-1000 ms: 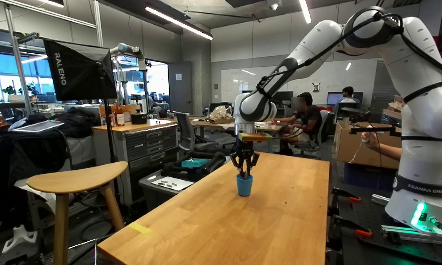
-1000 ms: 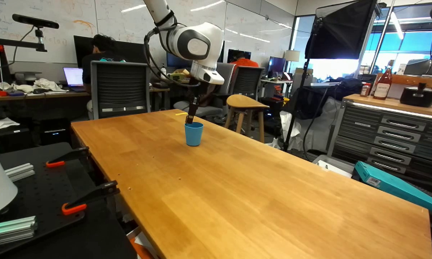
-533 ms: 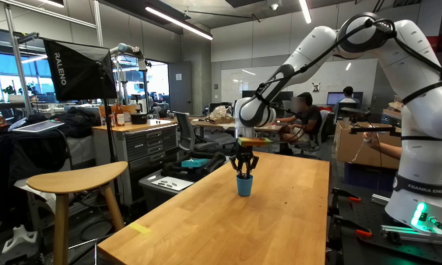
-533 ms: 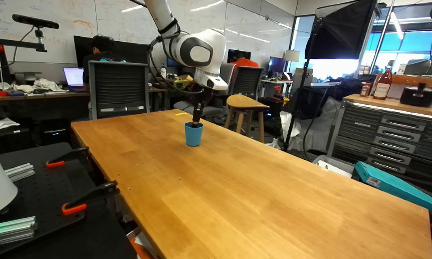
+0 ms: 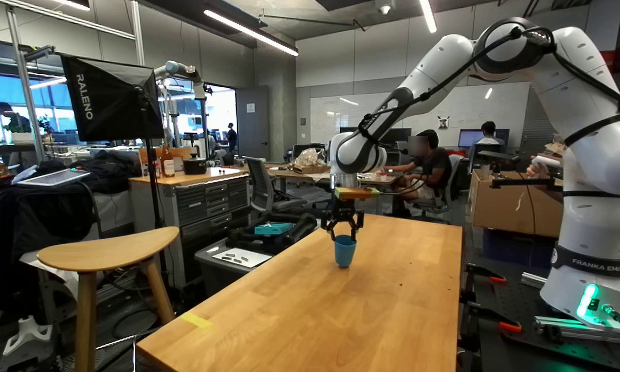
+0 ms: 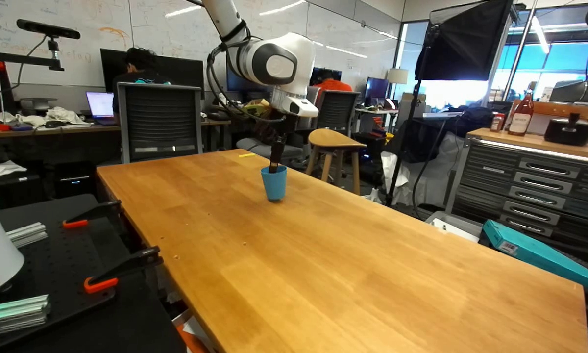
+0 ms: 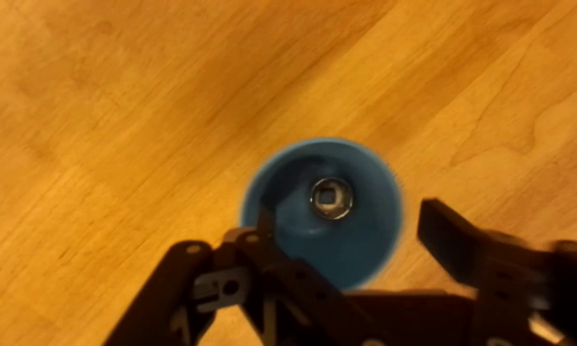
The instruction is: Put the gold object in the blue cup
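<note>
The gold object, a small round metal piece with a square hole, lies at the bottom of the blue cup. No finger touches it. In the wrist view my gripper stands open. Its left finger reaches over the cup's rim into the cup, and its right finger shows beyond the opposite rim. Both exterior views show the gripper at the mouth of the cup, which looks slightly tilted. In an exterior view a dark finger dips into the cup. The cup's walls hide the gold object outside the wrist view.
The long wooden table bears the cup. Black clamps with orange tips grip its edge beside the robot's base. A stool and a grey bin stand along the far side.
The gripper has opened from closed fingers. The cup has shifted with it, rightward in an exterior view and upward in the picture in an exterior view, and now leans slightly.
</note>
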You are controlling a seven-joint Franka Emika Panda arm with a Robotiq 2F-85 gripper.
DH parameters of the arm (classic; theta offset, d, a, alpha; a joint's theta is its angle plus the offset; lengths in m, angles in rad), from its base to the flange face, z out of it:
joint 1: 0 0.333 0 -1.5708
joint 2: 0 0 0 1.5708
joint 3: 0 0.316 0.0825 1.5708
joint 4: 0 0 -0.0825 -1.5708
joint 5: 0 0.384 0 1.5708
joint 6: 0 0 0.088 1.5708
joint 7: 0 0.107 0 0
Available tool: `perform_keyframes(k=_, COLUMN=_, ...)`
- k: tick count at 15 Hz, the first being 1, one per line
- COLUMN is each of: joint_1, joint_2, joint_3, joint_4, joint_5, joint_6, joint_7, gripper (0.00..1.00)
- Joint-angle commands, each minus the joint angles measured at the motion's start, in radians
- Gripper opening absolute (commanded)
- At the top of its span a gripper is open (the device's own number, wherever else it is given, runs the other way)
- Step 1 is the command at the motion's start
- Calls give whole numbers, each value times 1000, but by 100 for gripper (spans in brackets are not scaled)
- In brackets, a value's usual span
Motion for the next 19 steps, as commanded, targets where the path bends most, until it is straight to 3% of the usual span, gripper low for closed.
perform_keyframes(k=1, joint_1=-15, joint_2=-84, joint_3=-7, joint_4=14, joint_5=-24, joint_6=-113, joint_7=-42, gripper=100)
perform_keyframes(k=7, joint_1=-68, joint_2=-172, joint_3=-9, joint_4=61, joint_5=-13, joint_6=-308, joint_7=-144, gripper=100)
perform_keyframes(k=11, joint_1=-94, joint_2=-217, joint_3=-19, joint_4=101, joint_5=-74, joint_6=-424, joint_7=-250, gripper=100)
perform_keyframes(k=14, joint_1=-105, joint_2=-244, joint_3=-26, joint_4=112, joint_5=-128, joint_6=-445, joint_7=-294, gripper=100)
perform_keyframes(k=19, joint_1=-105, joint_2=-235, joint_3=-24, joint_4=99, joint_5=-114, joint_6=-417, joint_7=-278, gripper=100)
